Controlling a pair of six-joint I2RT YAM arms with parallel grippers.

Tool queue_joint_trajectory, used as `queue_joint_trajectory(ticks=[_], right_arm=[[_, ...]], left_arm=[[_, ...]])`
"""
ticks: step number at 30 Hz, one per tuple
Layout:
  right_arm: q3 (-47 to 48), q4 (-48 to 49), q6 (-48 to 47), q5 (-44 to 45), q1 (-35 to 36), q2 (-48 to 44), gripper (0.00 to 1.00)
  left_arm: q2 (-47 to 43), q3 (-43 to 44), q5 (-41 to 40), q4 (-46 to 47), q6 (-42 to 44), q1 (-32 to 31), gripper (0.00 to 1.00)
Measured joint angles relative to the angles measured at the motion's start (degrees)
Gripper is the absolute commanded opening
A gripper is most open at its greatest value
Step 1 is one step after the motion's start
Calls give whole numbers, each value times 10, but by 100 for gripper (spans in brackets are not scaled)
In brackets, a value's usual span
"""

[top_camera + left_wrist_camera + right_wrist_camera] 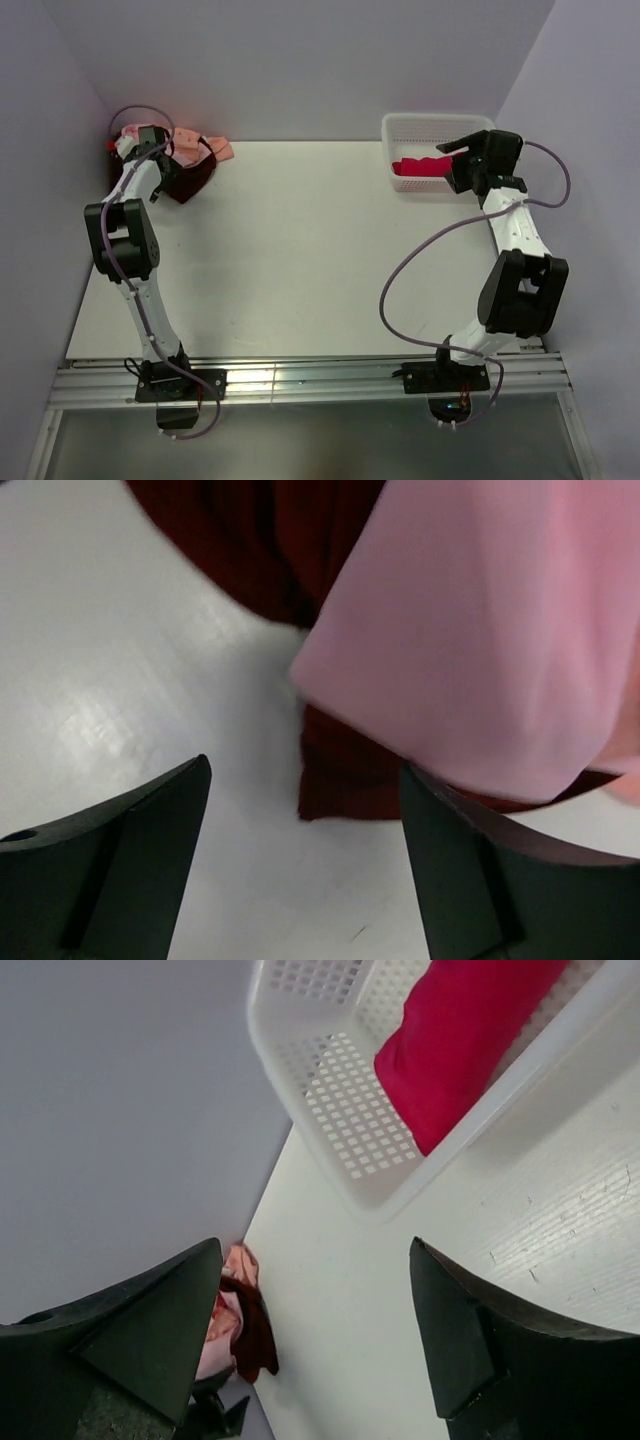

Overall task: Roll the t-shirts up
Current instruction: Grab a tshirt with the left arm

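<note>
**Pink cloth waits under an open pincer; one shirt already in the basket**

Black and spread wide, the left pincer (305,765) holds nothing as it hangs over the far left corner of the surface (110,680). Just beyond its tips lies the light pink t-shirt (470,630), its edge draped over the dark maroon t-shirt (345,785). Lying on top of the heap, the pink one looks like the next to be drawn out and rolled. A peach-orange t-shirt (222,150) shows at the heap's right side.

Across the surface, the right pincer (315,1245) is just as wide and empty. It is near the white lattice basket (340,1120), where a crimson-pink t-shirt (460,1040) lies as a compact bundle, apparently rolled and stowed. No brand, label or writing can be read anywhere.
</note>
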Motion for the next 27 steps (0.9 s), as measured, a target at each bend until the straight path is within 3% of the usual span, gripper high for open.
queue_joint_trajectory(ticks=[4, 9, 12, 13, 19, 27], right_arm=[[-53, 16, -23, -11, 2, -56, 82], [-119, 31, -42, -14, 3, -112, 81], [-137, 33, -50, -20, 3, -128, 80], [-139, 34, -52, -22, 4, -130, 80], [-156, 47, -59, -23, 14, -148, 79], [-176, 59, -63, -26, 23, -167, 77]], left_arm=[[47, 69, 1, 7, 5, 4, 77], [51, 65, 0, 53, 15, 7, 66], [52, 53, -1, 93, 22, 9, 33], [53, 53, 0, 100, 24, 9, 1], [88, 131, 11, 108, 37, 10, 0], [65, 164, 7, 91, 35, 5, 0]])
